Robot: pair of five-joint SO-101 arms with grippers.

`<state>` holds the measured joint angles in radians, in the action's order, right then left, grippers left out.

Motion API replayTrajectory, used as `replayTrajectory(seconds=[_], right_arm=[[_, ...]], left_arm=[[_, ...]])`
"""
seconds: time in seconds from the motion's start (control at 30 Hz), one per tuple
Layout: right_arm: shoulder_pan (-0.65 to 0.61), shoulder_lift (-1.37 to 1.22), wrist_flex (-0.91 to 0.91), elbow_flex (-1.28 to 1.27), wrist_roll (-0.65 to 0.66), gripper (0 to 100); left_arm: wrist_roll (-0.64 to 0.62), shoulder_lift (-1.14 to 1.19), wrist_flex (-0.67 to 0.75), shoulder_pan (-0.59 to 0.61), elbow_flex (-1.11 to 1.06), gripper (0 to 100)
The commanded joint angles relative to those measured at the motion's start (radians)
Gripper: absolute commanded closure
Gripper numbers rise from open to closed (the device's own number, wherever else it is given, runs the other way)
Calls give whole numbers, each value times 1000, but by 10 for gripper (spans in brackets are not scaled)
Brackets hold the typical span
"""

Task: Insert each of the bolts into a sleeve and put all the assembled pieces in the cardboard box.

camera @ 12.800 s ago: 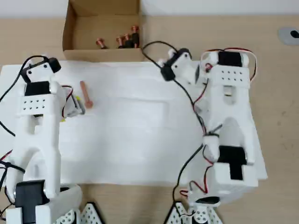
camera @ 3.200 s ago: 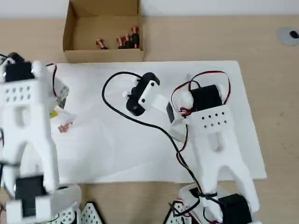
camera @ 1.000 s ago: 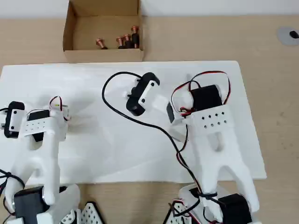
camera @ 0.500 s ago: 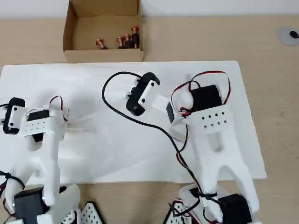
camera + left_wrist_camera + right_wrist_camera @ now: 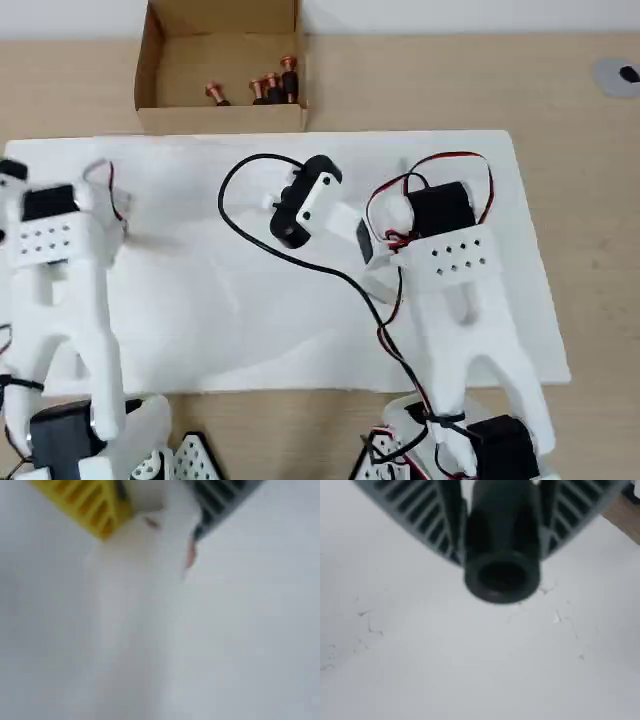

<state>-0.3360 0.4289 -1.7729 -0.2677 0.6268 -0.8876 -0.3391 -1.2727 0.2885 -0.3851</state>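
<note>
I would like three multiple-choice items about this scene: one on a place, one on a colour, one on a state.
1. Where is the box?
A. on the bare table, beside the sheet
B. in the sheet's middle
C. on the sheet's right corner

2. What colour are the pieces in the box?
A. blue
B. yellow
C. copper

3. The right claw is:
A. open and empty
B. shut on a sleeve
C. shut on the box's wall

Key: 1 A, wood shows at both its sides; 2 C, they look copper in the high view; 3 B, the right wrist view shows the dark sleeve gripped.
</note>
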Motion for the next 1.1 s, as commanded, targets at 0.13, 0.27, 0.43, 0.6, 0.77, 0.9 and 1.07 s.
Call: replayTrajectory(seconds=[0.13,0.27,0.43,0.6,0.77,0.9,1.07], right_arm=[[-12,50,-14,1,-8,988],[-10,50,-14,-1,-8,988],[-10,48,-14,-1,-8,988],[-12,45,-14,-1,-8,988],[-13,44,-14,-1,-8,988],[-13,44,-14,-2,-8,988],[-13,45,-14,-38,-6,988]], left_arm=[[117,-30,-158,17,318,992],[339,-19,-140,44,241,991],[470,-21,-44,54,87,991],[476,-21,-44,54,60,990],[436,-21,-44,54,60,964],[425,-19,-37,46,60,786],[419,-19,-38,46,57,736]])
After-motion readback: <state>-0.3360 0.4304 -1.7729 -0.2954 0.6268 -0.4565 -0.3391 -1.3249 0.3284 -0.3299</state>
